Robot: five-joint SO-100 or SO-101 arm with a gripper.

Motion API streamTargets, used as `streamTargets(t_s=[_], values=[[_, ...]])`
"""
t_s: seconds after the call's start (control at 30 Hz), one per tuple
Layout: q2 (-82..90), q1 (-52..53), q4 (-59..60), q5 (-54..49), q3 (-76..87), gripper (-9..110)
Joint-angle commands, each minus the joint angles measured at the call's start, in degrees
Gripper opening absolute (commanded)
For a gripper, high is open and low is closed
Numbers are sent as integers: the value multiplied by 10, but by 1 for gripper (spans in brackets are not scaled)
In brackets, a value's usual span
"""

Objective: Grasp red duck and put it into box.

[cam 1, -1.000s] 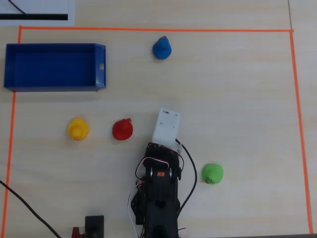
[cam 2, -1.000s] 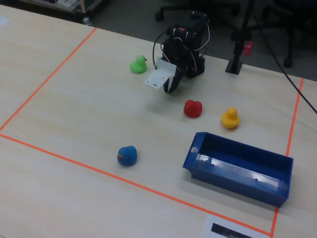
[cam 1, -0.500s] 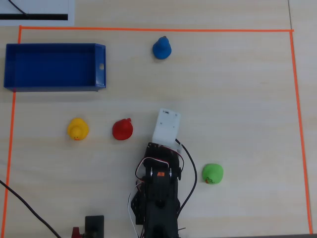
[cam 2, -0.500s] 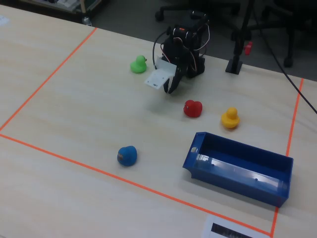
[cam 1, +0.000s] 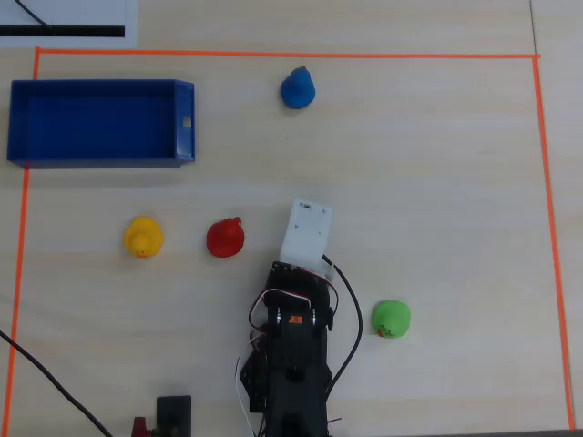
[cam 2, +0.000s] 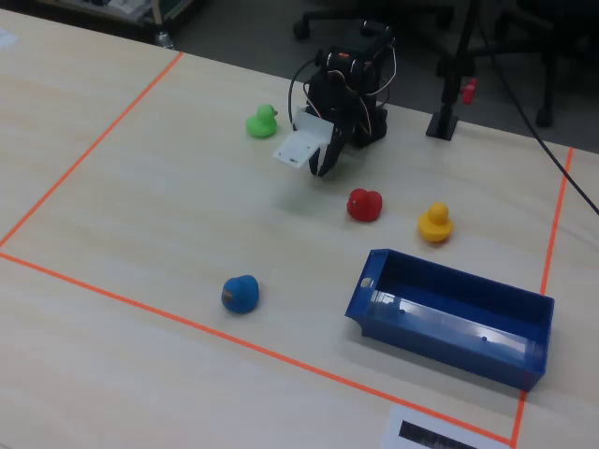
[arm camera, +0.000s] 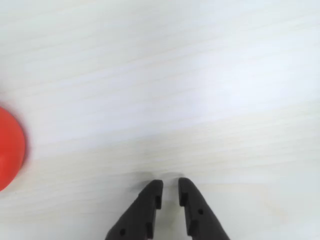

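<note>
Wrist view: tool nearly closed (empty)

arm: black body | white wrist block | black, white, red cables | black tapered jaws

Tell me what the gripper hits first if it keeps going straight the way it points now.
Probably just bare table. In the wrist view the gripper, fingers nearly closed, faces empty wood; the red duck lies well off to the left. Depth is unclear.
</note>
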Motion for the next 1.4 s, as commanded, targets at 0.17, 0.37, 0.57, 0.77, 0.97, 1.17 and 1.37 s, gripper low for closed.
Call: streamTargets(t_s=[0.17,0.37,0.57,0.77,0.97,1.17,1.37], values=[[-4,1,13,-13,-4,1],[-141,59,-54,-55,-93,22],[-319,41,-37,-10,-343,29],[-425,-91,54,120,-495,32],[-483,-200,19,240,-482,35],[-508,-226,-65,261,-403,37],[-527,-214,-144,251,-341,37]])
